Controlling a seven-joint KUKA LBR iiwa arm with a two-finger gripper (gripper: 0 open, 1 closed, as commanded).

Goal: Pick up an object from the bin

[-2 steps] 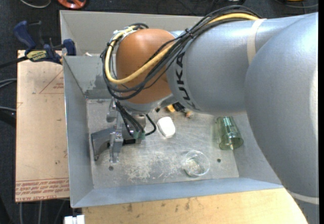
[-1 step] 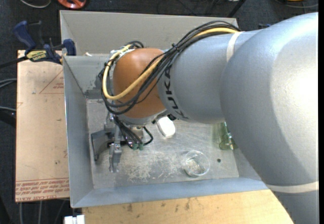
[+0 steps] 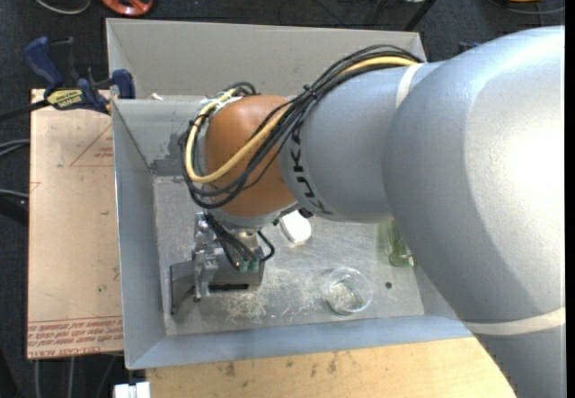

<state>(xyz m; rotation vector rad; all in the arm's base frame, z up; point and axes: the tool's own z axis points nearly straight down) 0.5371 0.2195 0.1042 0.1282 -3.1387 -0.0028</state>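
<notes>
1. The gripper (image 3: 208, 272) hangs low in the bin (image 3: 135, 207), toward the lower-left corner as the camera sees it, straight under the arm's orange cover (image 3: 247, 154).
2. A dark grey flat piece (image 3: 182, 287) at the gripper's left side is its own finger.
3. Whether the gripper is apart, together or clamped on anything cannot be told, since its own metal parts and cables crowd the tip.
4. A small white lump (image 3: 295, 227) sits near the gripper, up and to its right, at the edge of the arm.
5. A clear round thing (image 3: 346, 290) lies further right near the front wall, and a pale green thing (image 3: 395, 248) lies beyond it. Both are well apart from the gripper.
6. Pale crumbs (image 3: 287, 284) are scattered over the floor between them.
</notes>
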